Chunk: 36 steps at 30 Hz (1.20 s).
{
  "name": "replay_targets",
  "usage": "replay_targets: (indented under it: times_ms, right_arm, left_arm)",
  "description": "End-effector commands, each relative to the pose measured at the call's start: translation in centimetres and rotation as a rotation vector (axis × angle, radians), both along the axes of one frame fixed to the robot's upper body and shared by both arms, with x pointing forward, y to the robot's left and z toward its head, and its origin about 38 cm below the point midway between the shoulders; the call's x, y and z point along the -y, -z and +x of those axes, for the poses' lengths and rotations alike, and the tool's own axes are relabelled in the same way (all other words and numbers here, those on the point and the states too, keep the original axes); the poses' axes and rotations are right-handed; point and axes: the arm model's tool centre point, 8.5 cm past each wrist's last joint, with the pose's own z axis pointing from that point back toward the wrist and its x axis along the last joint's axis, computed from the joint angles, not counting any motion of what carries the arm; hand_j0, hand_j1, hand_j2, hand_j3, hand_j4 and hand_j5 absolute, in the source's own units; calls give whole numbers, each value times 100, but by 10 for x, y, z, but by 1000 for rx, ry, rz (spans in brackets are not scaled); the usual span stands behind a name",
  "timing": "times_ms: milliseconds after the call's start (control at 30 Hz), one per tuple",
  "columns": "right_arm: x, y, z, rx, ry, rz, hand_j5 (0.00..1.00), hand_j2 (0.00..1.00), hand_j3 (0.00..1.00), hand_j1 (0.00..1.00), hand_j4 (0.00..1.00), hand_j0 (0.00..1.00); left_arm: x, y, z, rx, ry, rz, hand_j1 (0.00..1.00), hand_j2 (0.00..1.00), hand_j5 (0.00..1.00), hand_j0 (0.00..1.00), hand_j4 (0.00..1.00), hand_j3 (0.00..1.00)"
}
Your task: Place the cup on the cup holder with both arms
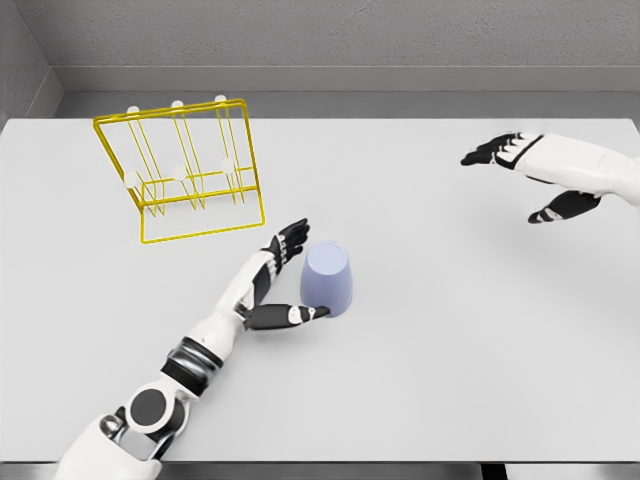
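Note:
A pale blue cup point(328, 278) stands upside down near the middle of the white table. My left hand point(290, 275) is open right beside its left side, with the fingers point(287, 240) spread behind it and the thumb point(290, 315) at its near base; I cannot tell if they touch it. The yellow wire cup holder point(180, 170) with white-tipped pegs stands at the back left, apart from the cup. My right hand point(520, 170) hovers open at the far right, well away from the cup.
The table point(450, 350) reaches a grey wall at the back and a dark front edge at the bottom.

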Motion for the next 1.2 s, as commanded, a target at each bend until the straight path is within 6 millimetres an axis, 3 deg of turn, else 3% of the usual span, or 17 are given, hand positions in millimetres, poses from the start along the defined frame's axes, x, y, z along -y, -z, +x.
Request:
replay_targets:
  times_ms: [0,367,867,1167]
  right_arm:
    - [0,-3,-3,2,-7,-5,100,100,100,100,100,100]
    - [4,1,-4,-12,1,-15,100,100,100,100,100,100]
    - [2,12,-6,-38,1,-12,100,100,100,100,100,100]
    - [2,15,-7,-46,2,-12,100,100,100,100,100,100]
  left_arm:
    - [2,6,0,-24,-4,3,100,100,100,100,100,100]
    - [18,8,4,-32,27,-1,100,100,100,100,100,100]
    - [25,11,8,-40,25,-10,100,100,100,100,100,100]
    - [25,11,8,-40,28,-10,76,76,76,76,76,76]
